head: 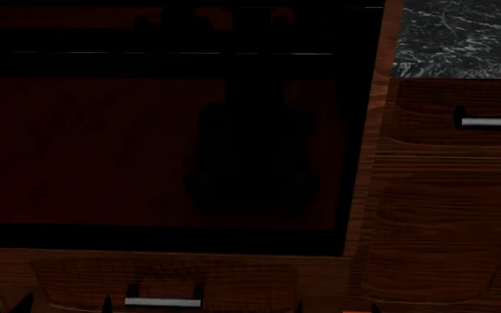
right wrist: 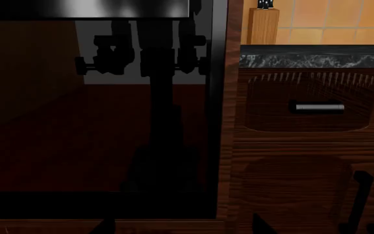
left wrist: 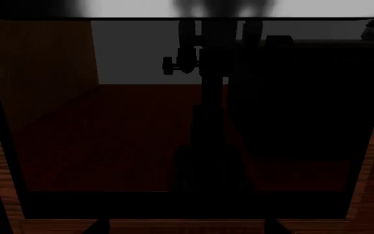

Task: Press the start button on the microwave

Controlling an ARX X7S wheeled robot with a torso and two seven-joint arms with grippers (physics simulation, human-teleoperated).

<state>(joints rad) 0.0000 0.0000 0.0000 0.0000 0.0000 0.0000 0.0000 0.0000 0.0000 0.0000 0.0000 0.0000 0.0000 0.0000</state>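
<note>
The microwave and its start button are out of view in all three views. The dark glass door of a built-in oven fills most of each view and shows my own dim reflection. In the left wrist view only the two dark tips of my left gripper show, set wide apart, open and empty, close in front of the oven door. My right gripper shows the same way, tips wide apart, open and empty, in front of the oven's right side.
Dark wood drawers with metal bar handles stand right of the oven and below it. A black marble countertop runs above the right drawers. A knife block stands on it against orange tiles.
</note>
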